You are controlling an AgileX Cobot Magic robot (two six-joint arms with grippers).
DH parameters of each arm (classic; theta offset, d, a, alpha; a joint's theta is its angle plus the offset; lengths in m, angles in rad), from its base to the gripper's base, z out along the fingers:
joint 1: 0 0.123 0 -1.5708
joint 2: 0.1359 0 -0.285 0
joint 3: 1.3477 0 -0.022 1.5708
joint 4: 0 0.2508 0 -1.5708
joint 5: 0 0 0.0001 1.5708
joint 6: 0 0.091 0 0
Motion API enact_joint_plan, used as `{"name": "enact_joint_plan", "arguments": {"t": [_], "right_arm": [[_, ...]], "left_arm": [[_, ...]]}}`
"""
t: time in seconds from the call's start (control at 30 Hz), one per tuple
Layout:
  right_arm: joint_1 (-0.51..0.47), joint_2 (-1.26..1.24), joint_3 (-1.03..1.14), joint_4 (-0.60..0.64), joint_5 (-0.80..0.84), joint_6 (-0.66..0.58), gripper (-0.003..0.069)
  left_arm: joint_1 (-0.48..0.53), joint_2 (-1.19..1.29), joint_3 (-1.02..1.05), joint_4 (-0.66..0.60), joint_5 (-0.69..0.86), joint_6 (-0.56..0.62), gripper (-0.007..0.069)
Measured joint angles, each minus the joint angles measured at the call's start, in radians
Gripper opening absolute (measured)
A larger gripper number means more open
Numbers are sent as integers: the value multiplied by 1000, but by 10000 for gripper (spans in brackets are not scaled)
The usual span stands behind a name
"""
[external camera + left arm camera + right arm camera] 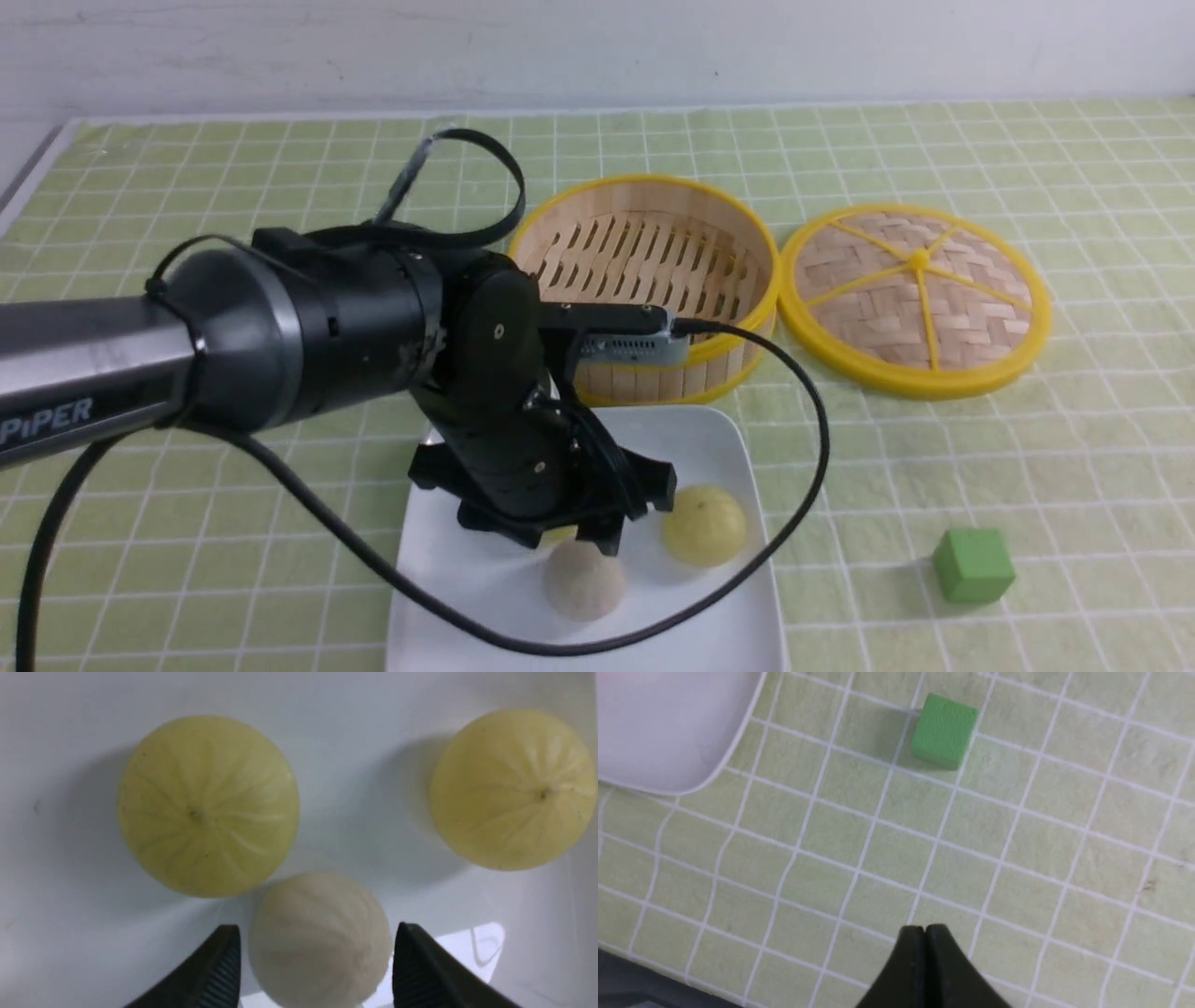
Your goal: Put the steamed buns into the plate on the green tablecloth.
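Observation:
The white square plate (719, 439) lies on the green tablecloth (1074, 485) near the front. Three steamed buns rest in it: an off-white one (583, 579), a pale yellow one (705, 525), and a second yellow one (560, 535) mostly hidden under my left gripper (583, 543). In the left wrist view the off-white bun (320, 938) sits between the open fingers (219, 970), with thin gaps on both sides; my left gripper (317, 927) hovers just above it. Both yellow buns (208, 807) (511, 788) lie beyond. My right gripper (926, 928) is shut and empty over the cloth (1017, 858).
The round bamboo steamer (644, 201), empty, stands behind the plate. Its woven lid (915, 299) lies flat to the right. A green cube (973, 565) (944, 730) sits right of the plate, whose corner (668, 742) shows in the right wrist view. A black cable (803, 485) loops over the plate.

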Motion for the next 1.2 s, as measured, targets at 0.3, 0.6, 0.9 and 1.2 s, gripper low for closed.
{"name": "enact_joint_plan", "arguments": {"t": [0.3, 0.6, 0.9, 1.2], "right_arm": [[0, -478, 279, 57, -475, 0, -15], [0, -553, 469, 61, -781, -1, -15], [0, -553, 471, 35, -795, -1, -11], [0, -554, 471, 32, -795, -2, -7]], "left_arm": [[0, -4, 0, 0, -1, 0, 414], [0, -4, 0, 1, 2, 0, 328], [0, -4, 0, 3, 3, 0, 243], [0, -4, 0, 6, 3, 0, 234]]}}
